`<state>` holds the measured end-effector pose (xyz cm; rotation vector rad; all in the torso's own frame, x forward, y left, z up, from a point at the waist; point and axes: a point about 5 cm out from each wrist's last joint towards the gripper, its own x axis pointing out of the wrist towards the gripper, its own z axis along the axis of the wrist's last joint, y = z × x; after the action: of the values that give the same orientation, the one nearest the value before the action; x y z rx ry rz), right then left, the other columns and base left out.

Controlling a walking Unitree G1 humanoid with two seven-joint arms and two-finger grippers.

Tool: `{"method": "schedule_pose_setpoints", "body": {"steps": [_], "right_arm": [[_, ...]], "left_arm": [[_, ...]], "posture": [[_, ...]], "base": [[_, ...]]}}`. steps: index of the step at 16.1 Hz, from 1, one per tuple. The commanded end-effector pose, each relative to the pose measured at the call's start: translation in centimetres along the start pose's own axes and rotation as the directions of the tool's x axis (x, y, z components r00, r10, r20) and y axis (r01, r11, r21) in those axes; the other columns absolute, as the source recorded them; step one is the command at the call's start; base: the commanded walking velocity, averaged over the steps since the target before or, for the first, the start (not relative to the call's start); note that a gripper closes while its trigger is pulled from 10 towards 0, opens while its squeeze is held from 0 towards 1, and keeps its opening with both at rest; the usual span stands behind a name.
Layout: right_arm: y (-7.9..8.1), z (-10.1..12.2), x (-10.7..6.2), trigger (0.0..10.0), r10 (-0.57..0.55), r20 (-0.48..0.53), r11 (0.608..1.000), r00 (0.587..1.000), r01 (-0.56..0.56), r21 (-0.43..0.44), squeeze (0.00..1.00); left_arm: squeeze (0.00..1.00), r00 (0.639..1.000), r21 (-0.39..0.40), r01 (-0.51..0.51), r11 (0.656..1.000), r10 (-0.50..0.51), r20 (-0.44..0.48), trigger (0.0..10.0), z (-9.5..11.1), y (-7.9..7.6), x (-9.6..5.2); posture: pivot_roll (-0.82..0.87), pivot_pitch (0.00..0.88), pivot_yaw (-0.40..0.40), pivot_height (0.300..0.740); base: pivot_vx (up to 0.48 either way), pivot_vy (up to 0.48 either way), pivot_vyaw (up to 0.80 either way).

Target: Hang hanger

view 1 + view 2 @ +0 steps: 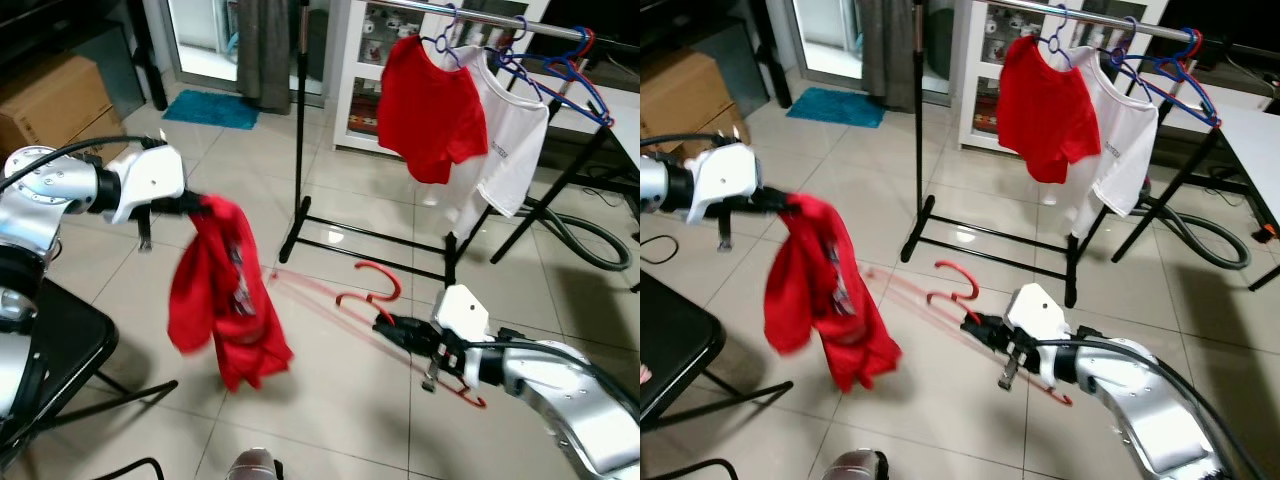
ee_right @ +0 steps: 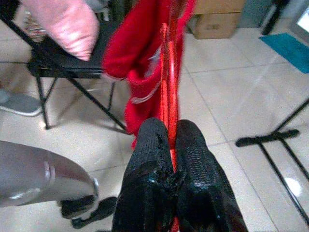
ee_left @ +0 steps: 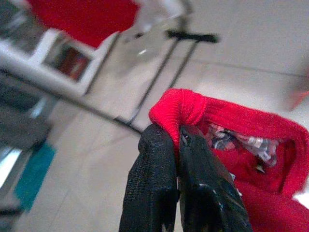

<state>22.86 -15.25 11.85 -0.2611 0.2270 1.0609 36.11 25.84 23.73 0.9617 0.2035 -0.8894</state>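
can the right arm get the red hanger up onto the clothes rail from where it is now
Probably not yet. The right tool is shut on the red hanger in mid-air, while the rail sits high and farther back, already carrying shirts.

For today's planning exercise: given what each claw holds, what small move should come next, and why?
Probably ease the right claw with its red hanger toward the red shirt's collar. The left claw pinches that collar, the shirt dangles free, and the hanger is not yet inside it.
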Motion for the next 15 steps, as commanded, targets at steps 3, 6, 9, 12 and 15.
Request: {"method": "schedule_pose_setpoints", "body": {"steps": [3, 6, 9, 12, 15], "right_arm": [[0.9, 0.9, -0.4, 10.0, 0.012, 0.037, 0.999, 0.999, -0.014, 0.038, 0.00], [1.8, 1.8, 2.1, 10.0, -0.045, 0.110, 0.988, 0.993, 0.027, 0.153, 0.00], [2.6, 2.3, 4.4, 10.0, -0.094, 0.116, 0.969, 0.989, 0.064, 0.238, 0.00], [2.7, 2.6, 6.0, 10.0, -0.159, 0.066, 0.947, 0.985, 0.133, 0.294, 0.00], [2.3, 1.8, 6.8, 10.0, -0.222, -0.045, 0.922, 0.974, 0.224, 0.316, 0.00]], "left_arm": [[0.00, 0.989, -0.035, -0.133, 0.990, 0.135, 0.061, 10.0, 1.3, 1.5, -0.1], [0.00, 0.978, -0.050, -0.098, 0.994, 0.106, 0.181, 10.0, 2.1, 0.7, 0.6], [0.00, 0.975, -0.047, -0.090, 0.995, 0.097, 0.199, 10.0, 2.4, 0.2, 0.8], [0.00, 0.961, -0.082, -0.100, 0.992, 0.117, 0.249, 10.0, 3.3, 0.4, 0.8], [0.00, 0.930, -0.117, -0.123, 0.986, 0.155, 0.334, 10.0, 5.0, 0.7, 0.5]], "posture": [[0.29, 0.117, -0.047, 0.740], [0.29, 0.128, -0.056, 0.740], [0.29, 0.145, -0.068, 0.740], [0.29, 0.159, -0.075, 0.740], [0.28, 0.167, -0.079, 0.740]], "base": [[0.000, 0.000, 0.00], [0.000, 0.000, 0.00], [0.000, 0.000, 0.00], [0.000, 0.000, 0.00], [0.000, 0.000, 0.00]]}}
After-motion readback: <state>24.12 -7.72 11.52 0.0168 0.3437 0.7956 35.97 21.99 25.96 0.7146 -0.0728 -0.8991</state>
